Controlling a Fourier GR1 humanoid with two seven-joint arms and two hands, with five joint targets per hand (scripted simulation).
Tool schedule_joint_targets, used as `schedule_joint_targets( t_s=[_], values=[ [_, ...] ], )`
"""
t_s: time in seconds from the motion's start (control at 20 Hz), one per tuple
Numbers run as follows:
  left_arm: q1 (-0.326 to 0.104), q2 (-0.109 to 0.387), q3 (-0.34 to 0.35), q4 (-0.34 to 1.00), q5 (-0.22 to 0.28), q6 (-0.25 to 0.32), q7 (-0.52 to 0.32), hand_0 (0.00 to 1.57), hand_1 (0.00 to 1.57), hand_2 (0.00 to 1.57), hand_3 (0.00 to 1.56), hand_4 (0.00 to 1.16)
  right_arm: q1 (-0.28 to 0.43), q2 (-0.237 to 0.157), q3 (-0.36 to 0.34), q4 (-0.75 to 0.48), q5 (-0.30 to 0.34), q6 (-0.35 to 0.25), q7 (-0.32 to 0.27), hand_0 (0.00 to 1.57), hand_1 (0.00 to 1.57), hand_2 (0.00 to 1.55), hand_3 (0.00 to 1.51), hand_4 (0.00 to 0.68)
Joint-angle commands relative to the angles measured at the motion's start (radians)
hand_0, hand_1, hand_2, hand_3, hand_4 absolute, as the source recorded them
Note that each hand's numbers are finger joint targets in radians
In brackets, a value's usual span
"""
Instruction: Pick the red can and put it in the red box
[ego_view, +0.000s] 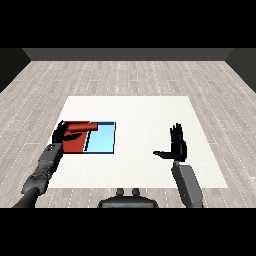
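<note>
Curling round the red can (81, 128) over the red tray (75, 144), left hand (60, 133); right hand (177, 145) raised, fingers straight.

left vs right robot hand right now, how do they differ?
The left robot hand is curled round the red can; the right robot hand holds nothing.
The left one is over the red tray, with the can lying sideways across its far part; the right one is over bare white table, well away from both trays.
The right one's fingers are straight and point up, thumb out sideways.
Both are black, on grey forearms.
</note>
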Motion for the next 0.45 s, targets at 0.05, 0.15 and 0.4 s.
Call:
schedule_joint_targets(
  t_s=[0.05,0.15,0.4],
  values=[
    [-0.003,-0.084,0.152,-0.184,0.185,-0.210,-0.259,0.00,0.00,0.00,0.00,0.00,0.004,0.001,0.025,0.002,0.017,0.019,-0.016,0.00,0.00,0.00,0.00,0.000],
    [0.029,-0.145,0.191,-0.243,0.252,-0.294,-0.324,0.00,0.00,0.00,0.00,0.00,0.003,-0.010,0.025,-0.005,0.026,0.015,-0.005,0.00,0.00,0.00,0.00,0.000],
    [0.179,-0.292,0.097,-0.463,0.233,-0.333,-0.411,0.00,0.00,0.00,0.00,0.00,0.025,-0.034,0.028,-0.004,0.033,0.058,-0.028,0.00,0.00,0.00,0.00,0.000]
  ],
)
